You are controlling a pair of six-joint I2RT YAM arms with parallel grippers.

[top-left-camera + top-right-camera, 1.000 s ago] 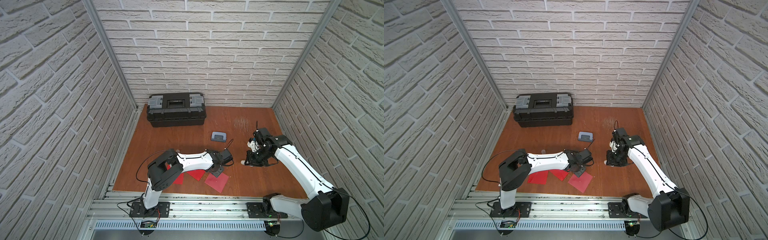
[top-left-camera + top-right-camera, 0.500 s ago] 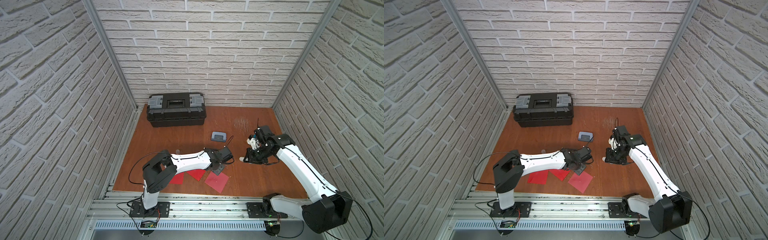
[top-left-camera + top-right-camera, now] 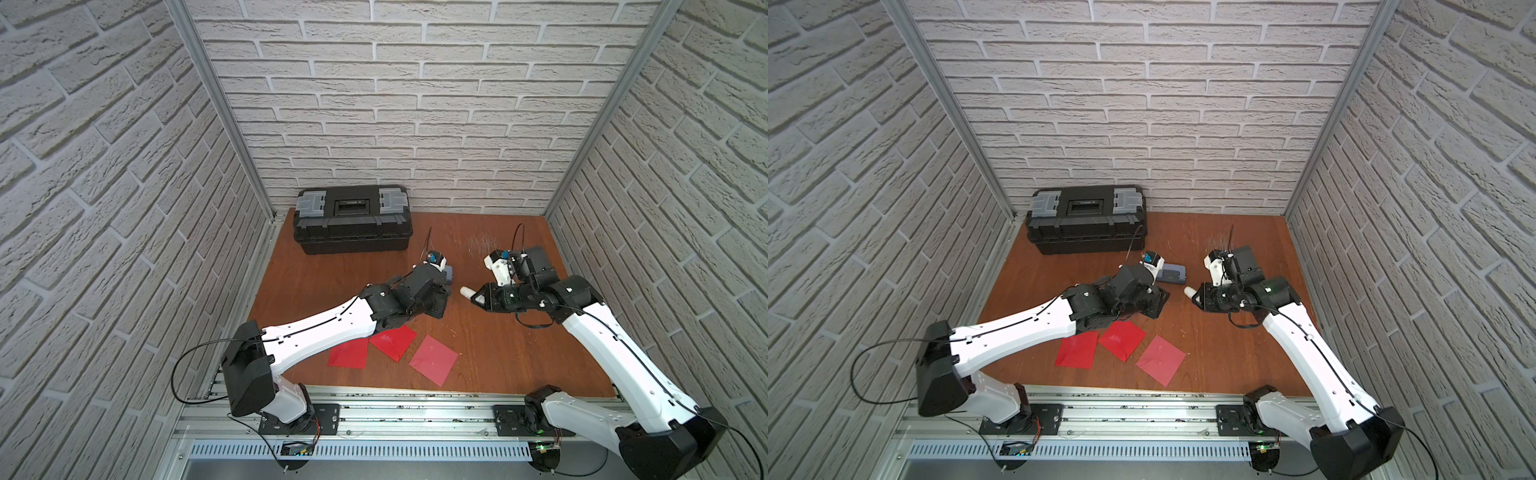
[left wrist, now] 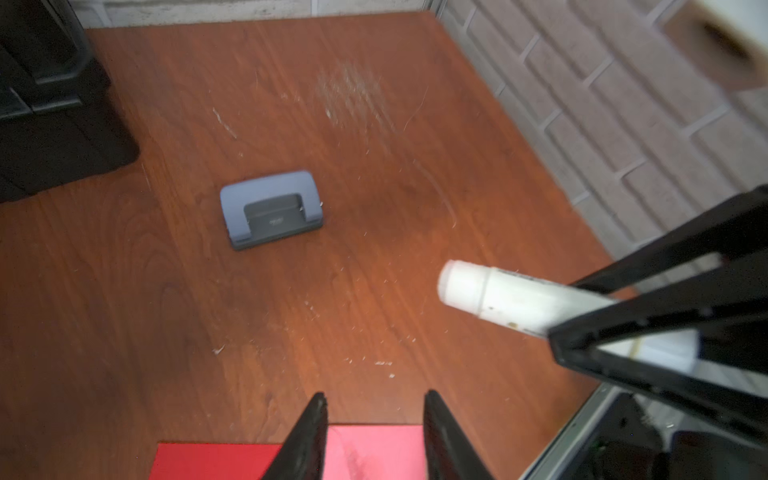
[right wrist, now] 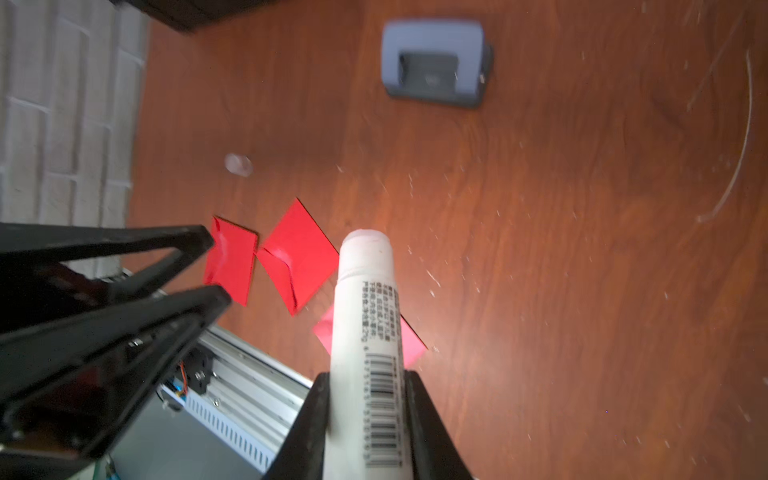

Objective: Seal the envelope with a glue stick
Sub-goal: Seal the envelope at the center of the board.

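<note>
Three red envelopes (image 3: 392, 340): flat on the wooden table (image 3: 498, 365) near its front edge, in a loose row. The middle one is turned cornerwise and shows a crease in the right wrist view.
Glue stick (image 5: 365, 332): up off the wood and clamped by its lower body, barcode side to the right wrist camera. Its white rounded tip pokes out past the fingers towards the left arm. In both top views it hangs over bare table, behind the envelopes and well apart from them.
Right gripper (image 5: 365, 378): jaws pressed tight against both sides of the glue stick, a firm hold.
Left gripper (image 4: 374, 399): jaws standing apart with a clear gap and nothing between them. It sits just beside the stick's tip, not touching it.
Hole punch (image 4: 272, 208): grey-blue, sitting on the table behind both grippers, untouched.
Toolbox (image 3: 352, 220): black, lid down, against the back wall.
Small clear piece (image 5: 238, 165): lying alone on the wood towards the left wall. It could be a cap, but it is too blurred to tell.
</note>
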